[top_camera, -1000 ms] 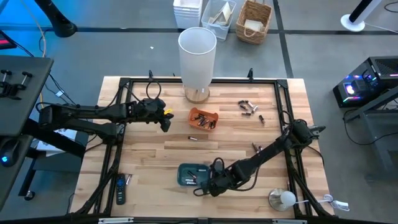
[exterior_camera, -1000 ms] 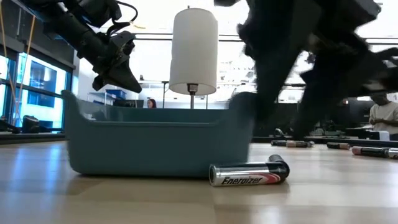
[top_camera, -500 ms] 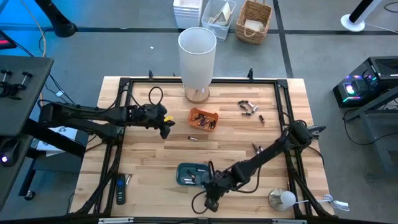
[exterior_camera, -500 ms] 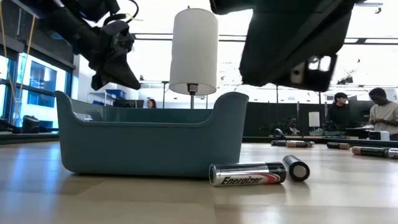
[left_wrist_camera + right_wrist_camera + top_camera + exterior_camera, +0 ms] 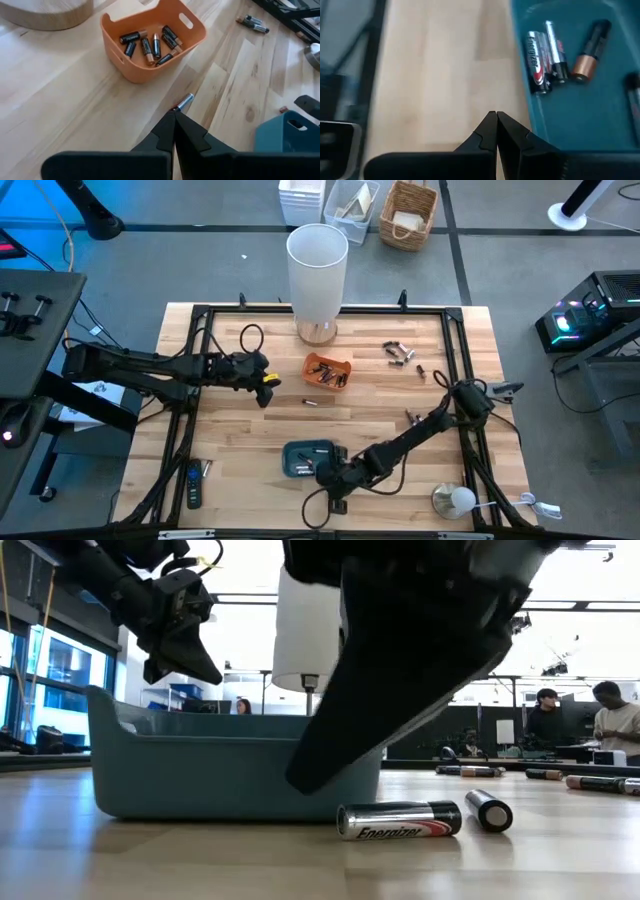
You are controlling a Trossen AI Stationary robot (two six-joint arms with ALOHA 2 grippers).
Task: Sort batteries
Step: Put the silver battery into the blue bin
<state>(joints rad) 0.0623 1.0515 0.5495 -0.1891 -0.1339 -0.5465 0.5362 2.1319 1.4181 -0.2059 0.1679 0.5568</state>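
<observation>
A teal tray [image 5: 303, 452] with several batteries [image 5: 546, 50] in it stands at the near middle of the table. My right gripper [image 5: 326, 478] is shut, and its tips [image 5: 303, 783] hang just off the table in front of the tray's near wall [image 5: 220, 775]. Two batteries [image 5: 398, 820] [image 5: 490, 811] lie on the wood beside it. My left gripper [image 5: 265, 387] is shut and hovers left of the orange tray [image 5: 328, 370], which holds several batteries [image 5: 149, 46]. A single battery [image 5: 184, 102] lies on the table beyond its tips. More batteries [image 5: 400, 355] lie at the far right.
A tall white cylinder on a wooden foot [image 5: 318, 275] stands at the far middle. A black remote [image 5: 193, 485] lies at the near left, a silvery round thing [image 5: 452, 500] at the near right. A black frame [image 5: 200, 315] runs along the table's edges. People stand in the room behind.
My right gripper has rolled about its own line and come down toward the table, moving left along the teal tray's near wall. The tray has slid slightly left. The darker loose battery has moved away from the Energizer one. My left gripper has swung a little toward the near edge.
</observation>
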